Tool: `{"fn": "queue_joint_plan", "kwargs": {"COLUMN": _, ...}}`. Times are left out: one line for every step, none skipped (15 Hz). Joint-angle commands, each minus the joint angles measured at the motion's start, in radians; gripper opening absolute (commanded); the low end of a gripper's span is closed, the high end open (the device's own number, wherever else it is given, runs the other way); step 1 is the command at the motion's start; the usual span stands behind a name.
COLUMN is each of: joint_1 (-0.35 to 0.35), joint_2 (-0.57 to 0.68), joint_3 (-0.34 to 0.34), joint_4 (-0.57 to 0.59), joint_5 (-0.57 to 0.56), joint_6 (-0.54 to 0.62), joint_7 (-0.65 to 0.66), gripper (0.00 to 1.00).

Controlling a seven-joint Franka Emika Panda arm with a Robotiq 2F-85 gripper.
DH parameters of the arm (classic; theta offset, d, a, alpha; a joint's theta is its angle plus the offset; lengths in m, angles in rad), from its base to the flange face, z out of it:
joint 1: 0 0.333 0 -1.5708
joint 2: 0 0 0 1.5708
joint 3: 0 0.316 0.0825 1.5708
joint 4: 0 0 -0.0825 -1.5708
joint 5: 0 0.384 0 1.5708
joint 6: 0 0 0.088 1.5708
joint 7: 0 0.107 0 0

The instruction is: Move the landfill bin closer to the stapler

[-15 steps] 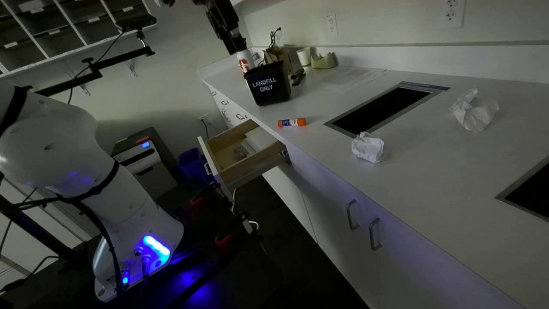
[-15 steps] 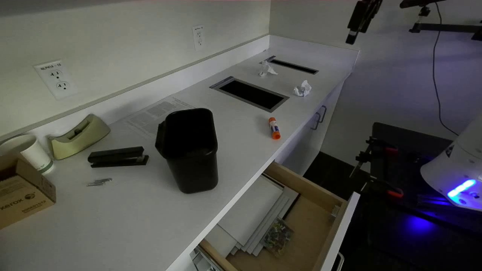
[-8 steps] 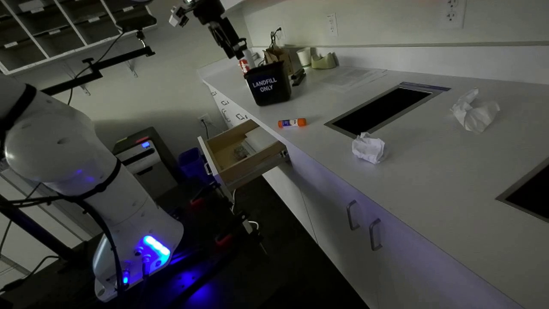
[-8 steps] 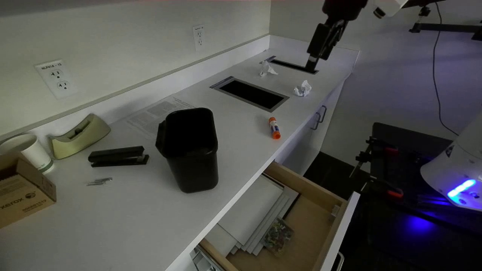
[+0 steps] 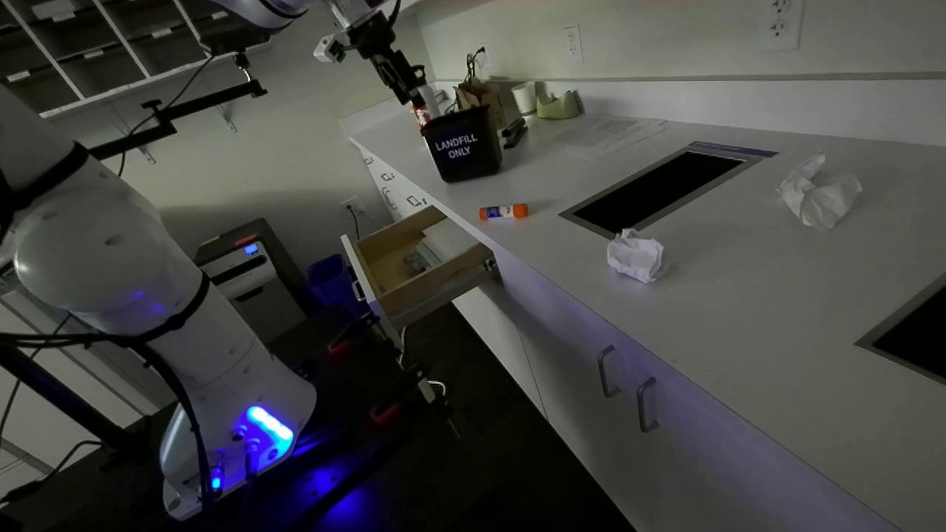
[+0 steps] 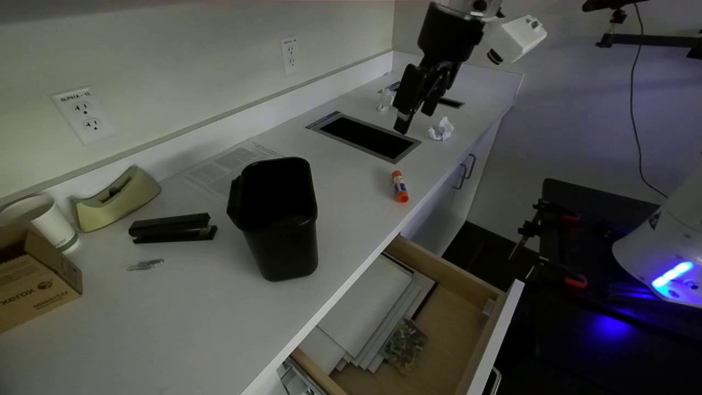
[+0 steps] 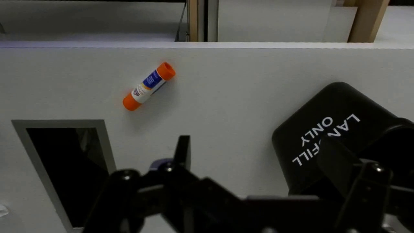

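The black plastic landfill bin [image 6: 279,236], a tall rectangular tub lettered in white, stands upright on the long white countertop [image 6: 192,323]. In an exterior view the low black stapler [image 6: 173,227] lies near the bin, with a strip of countertop showing between them. The black 2-finger gripper [image 6: 415,120], carried by the white robot arm [image 5: 214,340] with a blue light [image 5: 270,423] at its base, hangs above the countertop and apart from the bin. Its jaws stand wide apart; in the wrist view 1 of the black fingers [image 7: 183,150] shows against the countertop, while its partner overlaps the bin's lettering. On the bin's far side from the stapler lies the orange-capped cylindrical glue stick [image 6: 400,187] with a white and blue label, near the countertop's edge. Farther along are 2 dark rectangular openings [image 5: 658,188] in grey frames and 2 crumpled white paper pieces [image 5: 635,256]. Just beside the stapler sits the pale yellow-green tape dispenser [image 6: 112,207], and beside that the white paper cup [image 6: 55,219], partly hidden by the brown cardboard box [image 6: 38,282]. Below the countertop, the pale wooden drawer [image 6: 449,307] stands pulled out.
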Motion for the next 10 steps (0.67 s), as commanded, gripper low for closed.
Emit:
{"fn": "queue_joint_plan", "kwargs": {"joint_1": 0.02, "joint_2": -0.003, "joint_3": -0.023, "joint_4": 0.001, "joint_5": -0.004, "joint_6": -0.003, "joint_7": 0.001, "gripper": 1.0}}
{"fn": "queue_joint_plan", "kwargs": {"joint_1": 0.019, "joint_2": -0.007, "joint_3": -0.027, "joint_4": 0.001, "joint_5": -0.004, "joint_6": -0.003, "joint_7": 0.0, "gripper": 1.0}}
{"fn": "queue_joint_plan", "kwargs": {"joint_1": 0.018, "joint_2": -0.008, "joint_3": -0.028, "joint_4": 0.001, "joint_5": -0.004, "joint_6": -0.003, "joint_7": 0.0, "gripper": 1.0}}
{"fn": "queue_joint_plan", "kwargs": {"joint_1": 0.025, "joint_2": 0.016, "joint_3": -0.022, "joint_4": 0.014, "joint_5": 0.019, "joint_6": 0.025, "joint_7": 0.021, "gripper": 1.0}}
{"fn": "queue_joint_plan", "kwargs": {"joint_1": 0.03, "joint_2": 0.037, "joint_3": -0.015, "joint_4": 0.029, "joint_5": 0.029, "joint_6": 0.027, "joint_7": 0.048, "gripper": 1.0}}
{"fn": "queue_joint_plan", "kwargs": {"joint_1": 0.032, "joint_2": 0.068, "joint_3": -0.001, "joint_4": 0.054, "joint_5": 0.014, "joint_6": 0.031, "joint_7": 0.098, "gripper": 1.0}}
{"fn": "queue_joint_plan", "kwargs": {"joint_1": 0.037, "joint_2": 0.093, "joint_3": 0.006, "joint_4": 0.073, "joint_5": 0.002, "joint_6": 0.03, "joint_7": 0.139, "gripper": 1.0}}
{"fn": "queue_joint_plan", "kwargs": {"joint_1": 0.046, "joint_2": 0.127, "joint_3": 0.011, "joint_4": 0.099, "joint_5": -0.009, "joint_6": 0.031, "joint_7": 0.184, "gripper": 1.0}}
{"fn": "queue_joint_plan", "kwargs": {"joint_1": 0.053, "joint_2": 0.157, "joint_3": 0.017, "joint_4": 0.121, "joint_5": -0.033, "joint_6": 0.04, "joint_7": 0.234, "gripper": 1.0}}
{"fn": "queue_joint_plan", "kwargs": {"joint_1": 0.063, "joint_2": 0.196, "joint_3": 0.018, "joint_4": 0.148, "joint_5": -0.057, "joint_6": 0.059, "joint_7": 0.286, "gripper": 1.0}}
